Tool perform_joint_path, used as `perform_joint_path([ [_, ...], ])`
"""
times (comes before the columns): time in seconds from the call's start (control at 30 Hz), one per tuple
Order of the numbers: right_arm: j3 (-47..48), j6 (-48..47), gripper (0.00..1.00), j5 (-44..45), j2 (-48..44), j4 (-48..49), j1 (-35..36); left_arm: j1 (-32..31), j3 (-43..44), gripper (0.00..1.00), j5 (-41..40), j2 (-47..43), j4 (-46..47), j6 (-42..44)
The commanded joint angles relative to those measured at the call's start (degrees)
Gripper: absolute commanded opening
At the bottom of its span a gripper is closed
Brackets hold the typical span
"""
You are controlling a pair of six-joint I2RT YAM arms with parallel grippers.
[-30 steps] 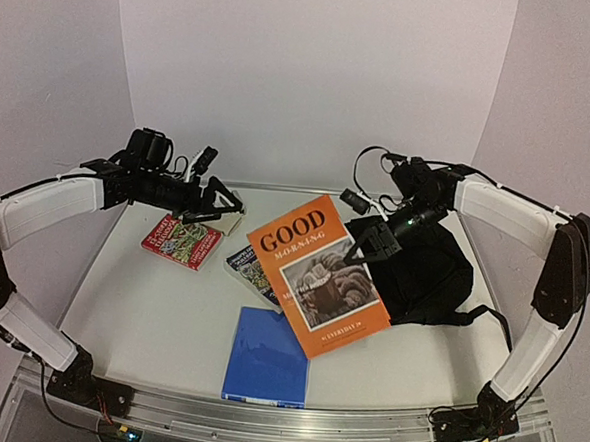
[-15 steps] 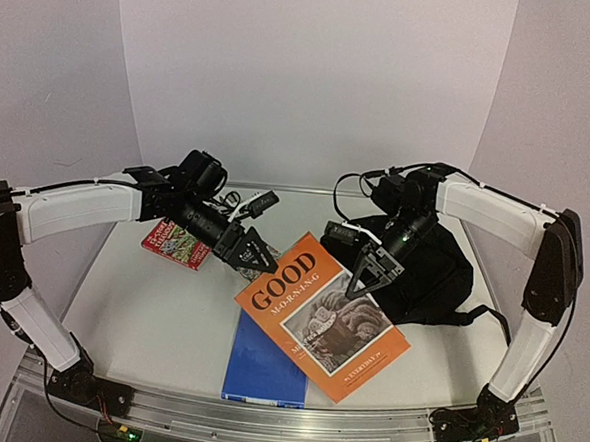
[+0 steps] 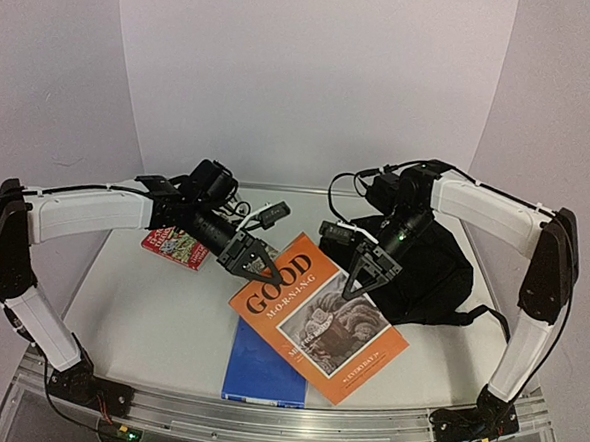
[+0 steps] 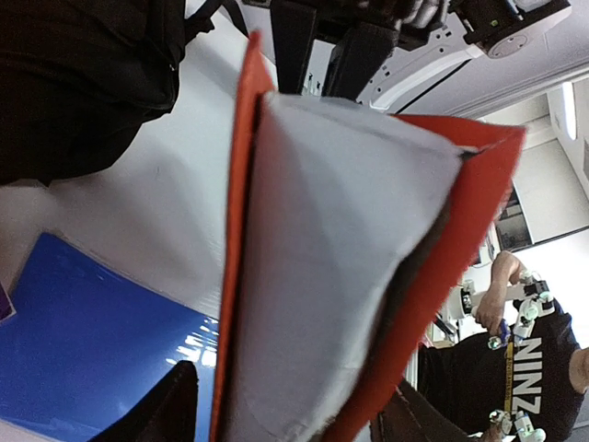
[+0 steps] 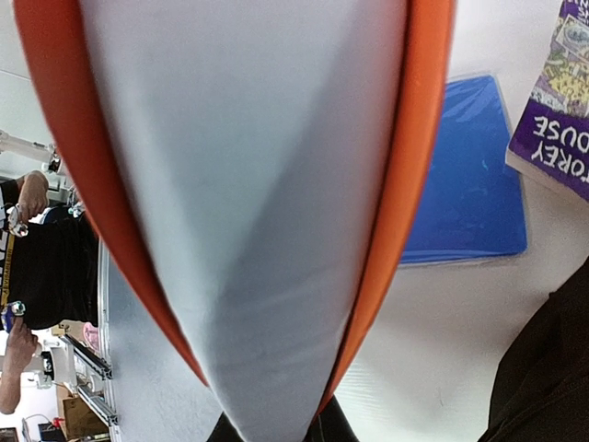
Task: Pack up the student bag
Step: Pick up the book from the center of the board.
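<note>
The student bag [image 3: 427, 274] is a black soft backpack lying at the right of the table, also in the left wrist view [image 4: 83, 83]. An orange "Good Morning" book [image 3: 319, 318] hangs tilted in front of it. My right gripper [image 3: 362, 275] is shut on the book's upper right edge, and the pages taper down into its fingers [image 5: 276, 428]. My left gripper [image 3: 257, 269] straddles the book's upper left edge. Its jaws [image 4: 290, 405] stand either side of the book [image 4: 340, 258], with a thin gap still showing at one finger.
A blue folder [image 3: 261, 364] lies flat near the front edge, partly under the orange book. A red paperback [image 3: 178, 244] lies at the back left. A purple-covered book [image 5: 561, 120] shows beside the folder in the right wrist view.
My left arm swung right from the red paperback to the orange book's upper left edge and its jaws narrowed around it. The right gripper brought the book lower and turned it.
</note>
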Motion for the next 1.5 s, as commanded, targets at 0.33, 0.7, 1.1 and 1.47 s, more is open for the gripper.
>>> perform_joint_path([
  [0.33,13.30,10.07,0.55,-1.82,4.63,0.46,-4.30,2.83,-3.05,0.10,-5.71,-1.35,9.86,-9.08],
  [0.7,10.23,35.68,0.72,32.57,1.40,32.61,-9.31,21.79,-17.69,0.06,-8.61,-12.60,37.12,-35.83],
  [1.1,12.91,38.72,0.72,44.33,11.38,34.81,-0.25,28.57,-21.91,0.04,-23.17,-26.78,30.43,-41.25],
  [1.47,10.05,40.07,0.50,45.79,14.44,33.94,0.77,28.72,-23.89,0.04,-28.66,-30.29,26.19,-41.04],
])
